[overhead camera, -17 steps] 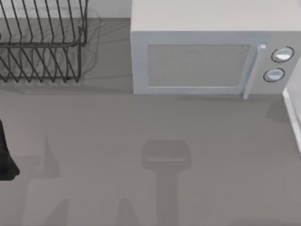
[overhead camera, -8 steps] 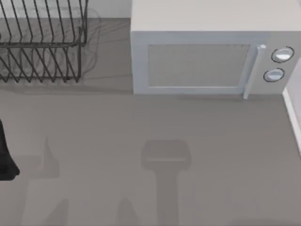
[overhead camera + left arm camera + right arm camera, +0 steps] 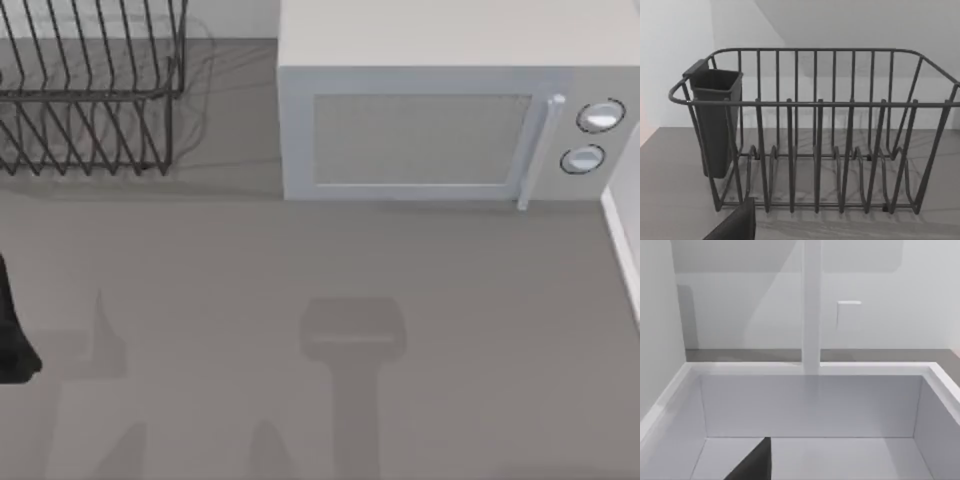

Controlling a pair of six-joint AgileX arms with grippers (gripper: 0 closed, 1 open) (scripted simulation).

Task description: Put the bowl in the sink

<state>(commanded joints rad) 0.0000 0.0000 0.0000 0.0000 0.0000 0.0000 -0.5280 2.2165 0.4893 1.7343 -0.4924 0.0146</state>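
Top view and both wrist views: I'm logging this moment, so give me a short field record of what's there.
microwave: back of the counter, door shut
dish rack: back left, wire, slots bare
cutlery cup: dark, hung at one end of the rack
sink: white basin, nothing in it
left arm: dark shape at the left edge
counter: grey
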